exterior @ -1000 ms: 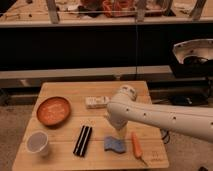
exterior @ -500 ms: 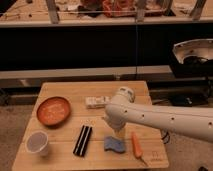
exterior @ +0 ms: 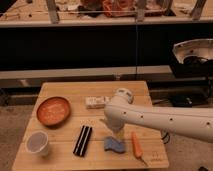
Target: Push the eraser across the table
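The eraser (exterior: 83, 140), a long black block with a pale line down its middle, lies on the wooden table (exterior: 65, 90) near the front, left of centre. My white arm reaches in from the right over the middle of the table. The gripper (exterior: 116, 133) hangs at the arm's lower end, just right of the eraser and above the blue sponge, and is mostly hidden by the arm. It is not touching the eraser.
A wavy blue sponge (exterior: 115, 146) and a carrot (exterior: 137, 145) lie right of the eraser. A white box (exterior: 96, 102) sits mid-table, an orange bowl (exterior: 53, 110) at the left and a clear cup (exterior: 37, 143) at the front left. A dark counter stands behind.
My arm has shifted slightly left and down over the table's middle. The eraser and the other objects have not moved.
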`<state>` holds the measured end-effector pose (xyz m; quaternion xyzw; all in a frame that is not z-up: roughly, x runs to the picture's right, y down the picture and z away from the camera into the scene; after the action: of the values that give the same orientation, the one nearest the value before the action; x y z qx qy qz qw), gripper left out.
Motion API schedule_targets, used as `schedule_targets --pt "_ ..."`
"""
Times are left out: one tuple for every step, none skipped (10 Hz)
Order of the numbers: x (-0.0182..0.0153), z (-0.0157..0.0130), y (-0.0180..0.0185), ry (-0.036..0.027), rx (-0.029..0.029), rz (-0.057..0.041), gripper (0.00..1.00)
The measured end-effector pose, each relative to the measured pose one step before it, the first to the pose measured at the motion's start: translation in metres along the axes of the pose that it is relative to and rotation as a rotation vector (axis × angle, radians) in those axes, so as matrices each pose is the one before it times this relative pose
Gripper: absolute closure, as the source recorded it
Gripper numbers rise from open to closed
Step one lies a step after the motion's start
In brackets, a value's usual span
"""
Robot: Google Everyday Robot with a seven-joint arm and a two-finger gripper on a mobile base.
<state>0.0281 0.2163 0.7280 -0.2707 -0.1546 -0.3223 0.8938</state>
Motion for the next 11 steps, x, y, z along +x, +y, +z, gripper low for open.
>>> schedule_targets --pt "-0.00146 0.00082 0.00003 -0.00240 -0.00031 -0.00719 0.20" --pt "-0.00197 0.00167 0.00013 -0.00329 -0.00098 -0.01009 0.20" --pt "-0.00159 0.00050 -0.00039 -0.00167 -0.00009 -0.00658 0.20" --pt "-0.00233 0.00121 0.00087 -0.00389 -0.00093 -0.00927 0.20" --pt "-0.00159 0.00177 0.00210 -0.00393 -0.00162 -0.00594 0.20" --pt "-0.00236 0.00240 0.00195 -0.00508 -0.00086 -0.00744 0.20" --pt "-0.00198 0.00179 0.00115 -0.00325 -0.00091 -0.00646 0.20" --pt "-0.00152 0.00047 -0.00023 -0.00171 0.00035 -0.00494 0.20" --pt "-0.00166 0.00047 -0.00030 -0.00238 -0.00102 -0.00620 0.20" --pt "-0.00175 0.00119 0.00050 -0.00301 -0.00169 -0.00376 0.24" --pt "-0.00088 0.00123 0.00115 -0.00208 -0.00099 -0.00169 0.30"
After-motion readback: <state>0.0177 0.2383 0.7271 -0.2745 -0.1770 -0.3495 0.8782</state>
